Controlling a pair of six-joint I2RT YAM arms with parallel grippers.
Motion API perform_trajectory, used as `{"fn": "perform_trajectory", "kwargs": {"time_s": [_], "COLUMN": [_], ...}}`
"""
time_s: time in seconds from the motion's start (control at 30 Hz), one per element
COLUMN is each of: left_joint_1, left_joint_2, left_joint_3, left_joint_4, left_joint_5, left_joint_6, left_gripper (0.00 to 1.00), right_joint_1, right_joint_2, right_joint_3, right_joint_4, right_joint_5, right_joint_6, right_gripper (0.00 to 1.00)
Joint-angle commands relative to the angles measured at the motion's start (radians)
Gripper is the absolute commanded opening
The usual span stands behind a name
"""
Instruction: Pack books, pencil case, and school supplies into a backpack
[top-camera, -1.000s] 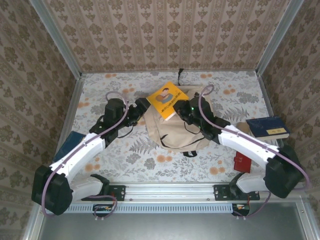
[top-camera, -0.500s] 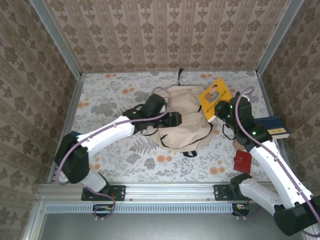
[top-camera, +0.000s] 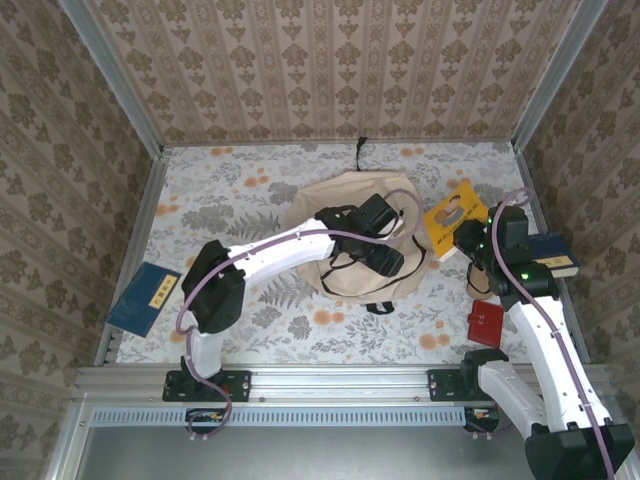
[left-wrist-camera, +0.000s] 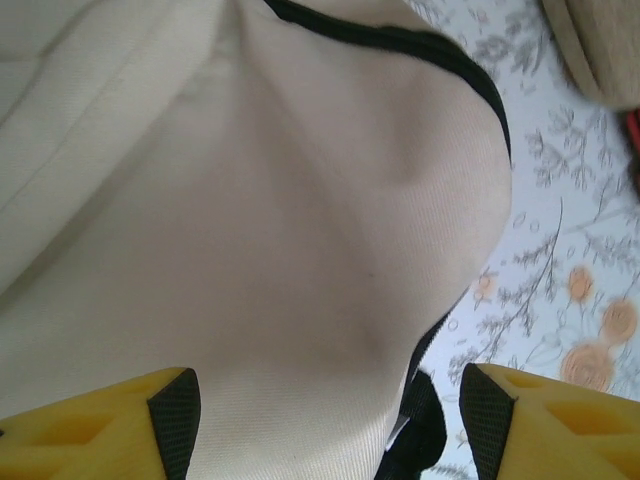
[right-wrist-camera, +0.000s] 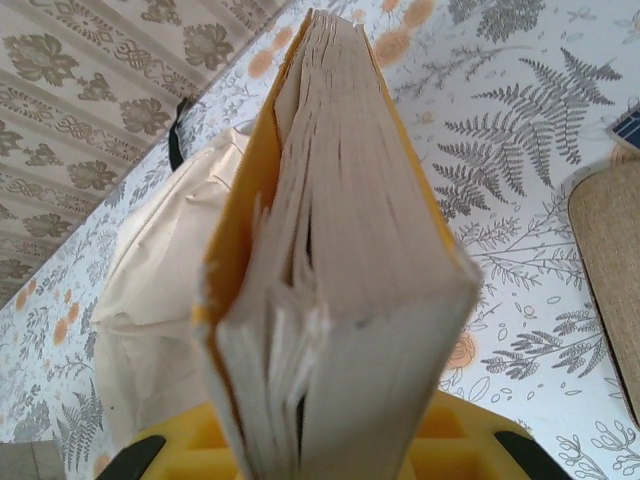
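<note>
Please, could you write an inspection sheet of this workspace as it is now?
Surface: floral table cover.
Job's things: backpack at centre; yellow book held right of it; left navy book at table edge; right navy book behind right arm.
Clutter: red square; tan item.
Grippers: left gripper open over backpack; right gripper shut on yellow book.
Cables: purple cables along both arms.
Surroundings: wallpapered walls, metal rail.

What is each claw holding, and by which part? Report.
Right claw grips the yellow book by one end; left claw, open over the backpack, holds nothing.
</note>
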Motion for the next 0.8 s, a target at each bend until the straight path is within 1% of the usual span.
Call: {"fn": "perform_trajectory", "kwargs": {"time_s": [0.0,0.17,0.3,0.37,0.5,0.53,0.6,0.77], "left_joint_1": [-0.013,-0.011,-0.012,-0.011,-0.002,0.003,0.01,0.026], "left_joint_2": [0.021,0.095,0.153,0.17,0.165,0.159,0.137,0.067], "left_joint_3": [0.051,0.131,0.166,0.181,0.186,0.186,0.177,0.132], "left_joint_4": [-0.08,-0.138,-0.149,-0.157,-0.149,-0.145,-0.124,-0.062], "left_joint_5": [0.044,0.065,0.11,0.119,0.093,0.093,0.104,0.133], "left_joint_6": [0.18,0.254,0.277,0.285,0.274,0.268,0.262,0.259], "left_gripper": [0.72,0.72,0.67,0.63,0.49,0.43,0.37,0.28], "right_joint_1": [-0.012,-0.022,-0.028,-0.029,-0.03,-0.031,-0.03,-0.033], "right_joint_2": [-0.026,-0.027,-0.028,-0.03,-0.029,-0.03,-0.031,-0.037], "right_joint_3": [-0.004,-0.013,-0.016,-0.018,-0.021,-0.022,-0.022,-0.024], "right_joint_4": [0.044,0.038,0.038,0.038,0.038,0.039,0.038,0.038], "right_joint_5": [-0.056,-0.062,-0.063,-0.065,-0.066,-0.066,-0.066,-0.062], "right_joint_6": [-0.019,-0.016,-0.013,-0.011,-0.008,-0.007,-0.007,-0.008], "right_gripper": [0.12,0.12,0.12,0.12,0.12,0.12,0.12,0.12]}}
